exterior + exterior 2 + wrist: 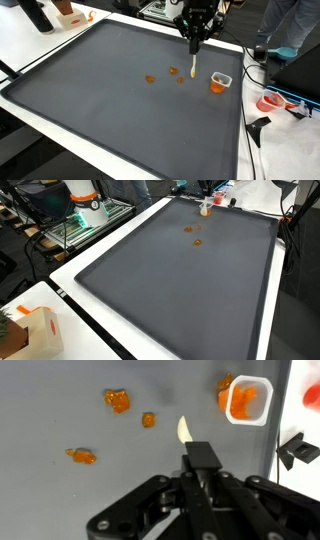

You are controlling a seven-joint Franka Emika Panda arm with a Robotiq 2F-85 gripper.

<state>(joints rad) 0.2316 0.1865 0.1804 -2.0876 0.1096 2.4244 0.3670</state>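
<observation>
Spoon (185,430) pinched in the gripper (201,460), tip hanging over the grey mat (90,100) among orange bits.

Jaws are closing narrow on the spoon's handle, with the pale bowl pointing down and away from the wrist. It's sitting just beside the small clear cup (245,400), which is standing near the mat's edge, toward the corner where the arm is reaching in. My read on progress: the cup is already holding some orange pieces, but three loose pieces (118,400) are lying out on the mat, so roughly midway. The wrist view is giving the grip and the cup's contents. In an exterior view the spoon (193,68) is showing upright, and I can't tell whether the tip is touching the mat. In an exterior view the cardboard box (35,330) is showing at the table's far corner, well apart.
</observation>
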